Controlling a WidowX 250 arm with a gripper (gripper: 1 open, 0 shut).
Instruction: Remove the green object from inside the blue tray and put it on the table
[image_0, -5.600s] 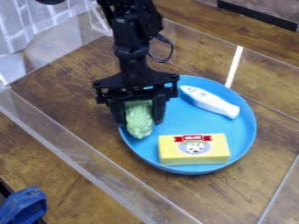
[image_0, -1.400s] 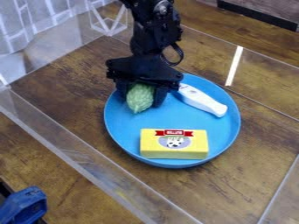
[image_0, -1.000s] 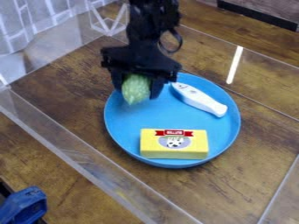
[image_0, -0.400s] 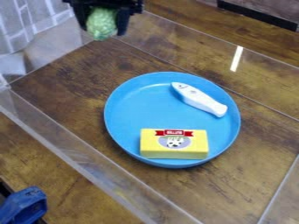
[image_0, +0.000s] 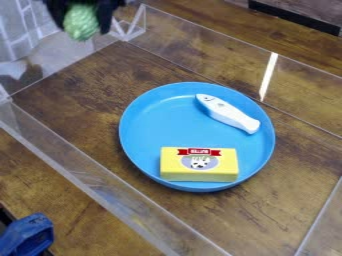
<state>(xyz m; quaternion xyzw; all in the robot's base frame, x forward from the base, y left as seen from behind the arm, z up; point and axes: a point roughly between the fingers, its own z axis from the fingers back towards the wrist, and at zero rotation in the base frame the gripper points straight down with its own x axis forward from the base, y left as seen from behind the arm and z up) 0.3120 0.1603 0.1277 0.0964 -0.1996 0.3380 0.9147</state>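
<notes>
The green object (image_0: 82, 20), a bumpy light green toy vegetable, hangs in the air at the picture's top left, well off the blue tray (image_0: 150, 128). My gripper (image_0: 86, 18) is shut on it, its dark fingers blurred on either side, and most of the arm is cut off by the top edge. The round tray lies in the middle of the dark wood table (image_0: 80, 105), with no green object in it.
In the tray lie a yellow rectangular box (image_0: 198, 165) at the front and a white elongated toy (image_0: 227, 113) at the back right. Clear acrylic walls (image_0: 80, 175) border the table. A blue item (image_0: 24, 238) sits at the bottom left corner.
My gripper has lifted the green object out of the tray and carried it up and to the left, from above the tray's left side to the picture's top left corner.
</notes>
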